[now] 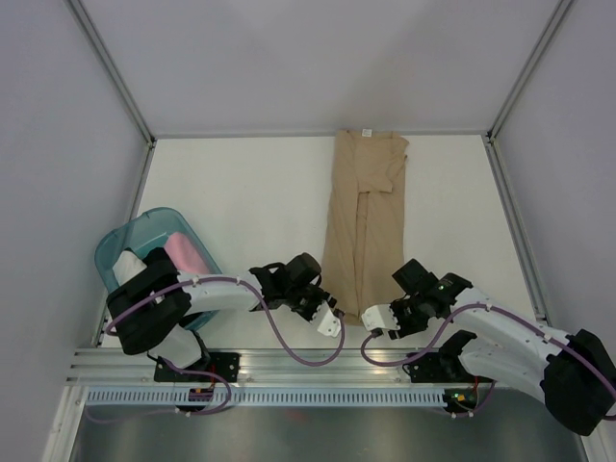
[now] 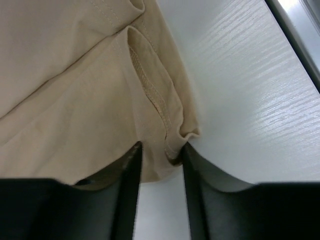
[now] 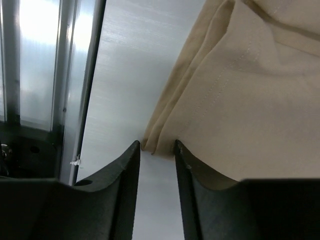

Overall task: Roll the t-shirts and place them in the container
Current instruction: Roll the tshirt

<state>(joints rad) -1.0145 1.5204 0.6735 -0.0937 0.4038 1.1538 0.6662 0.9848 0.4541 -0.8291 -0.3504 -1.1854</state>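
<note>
The tan t-shirt [image 1: 364,217] lies flat, folded lengthwise into a long strip from the table's back to its near edge. My left gripper [image 1: 330,324] is at the strip's near left corner and my right gripper [image 1: 373,322] at its near right corner. In the left wrist view the left gripper [image 2: 160,147] is open, with the shirt's hem [image 2: 155,95] bunched between its fingertips. In the right wrist view the right gripper [image 3: 156,145] is open, with the layered corner of the shirt [image 3: 250,100] between its tips. A pink rolled bundle [image 1: 185,252] and a white one [image 1: 128,267] lie in the basket.
The teal plastic basket [image 1: 115,241] stands at the left, beside the left arm. An aluminium rail [image 1: 289,361] runs along the near edge, just on the near side of both grippers, and shows in the right wrist view [image 3: 40,75]. Grey walls enclose the white table [image 1: 250,202].
</note>
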